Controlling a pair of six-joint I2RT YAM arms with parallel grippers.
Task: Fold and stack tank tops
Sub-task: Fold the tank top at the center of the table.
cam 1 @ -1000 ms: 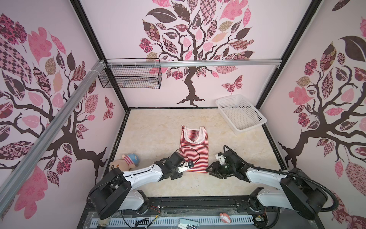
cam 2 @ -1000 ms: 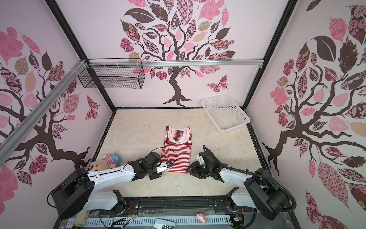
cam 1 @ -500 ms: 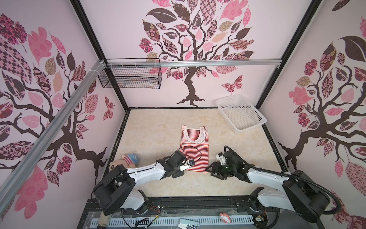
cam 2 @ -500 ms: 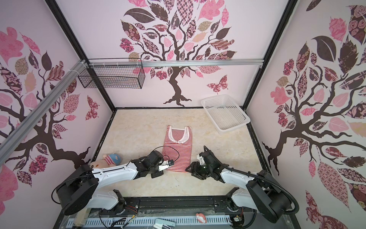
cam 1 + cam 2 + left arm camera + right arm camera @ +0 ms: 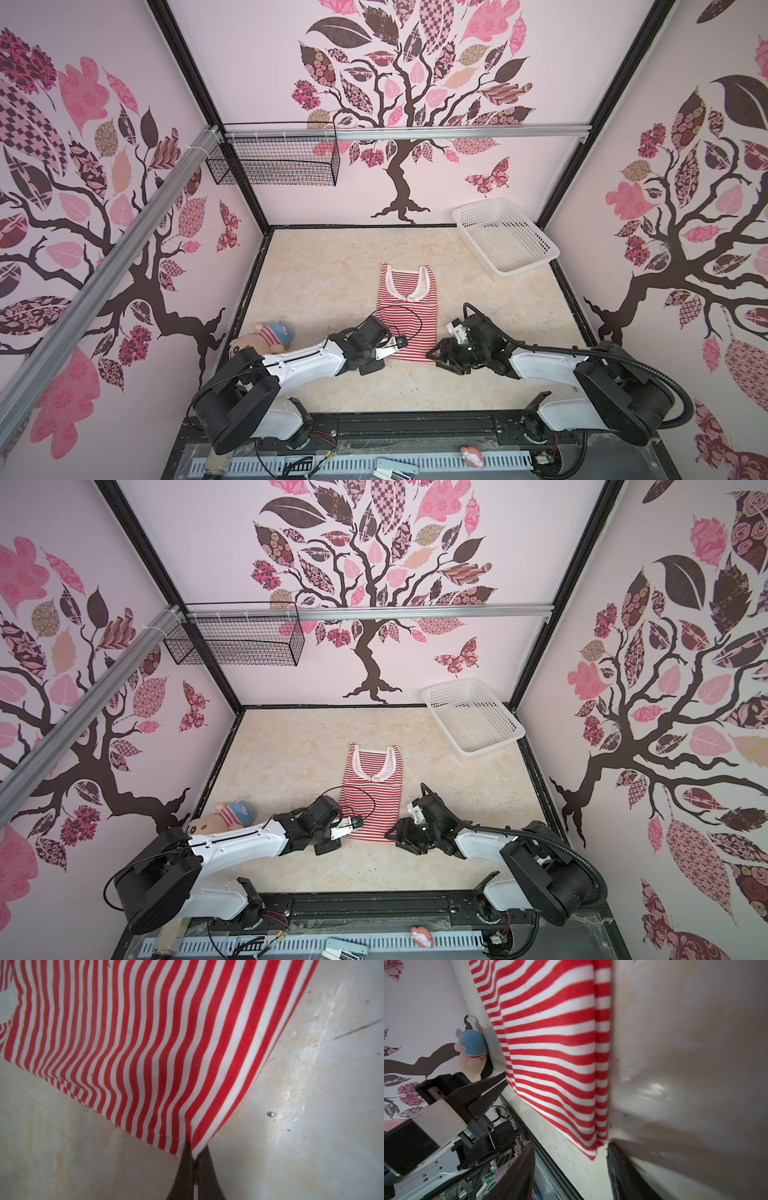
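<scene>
One plush toy (image 5: 266,336) sits far left by the wall. Next, the left fingers (image 5: 184,1169) are pinched together on the left hem corner of the tank top (image 5: 409,316), which lies flat on the desk (image 5: 328,270), long axis running away from the robot, neckline far, hem near. Across the hem, the right fingers (image 5: 620,1167) stand apart with the right corner between them, not yet clamped; each arm is nearest its own corner. I judge the fold will carry hem toward neckline once the right side closes. Far right, the white basket (image 5: 505,241) stands well apart from the top
</scene>
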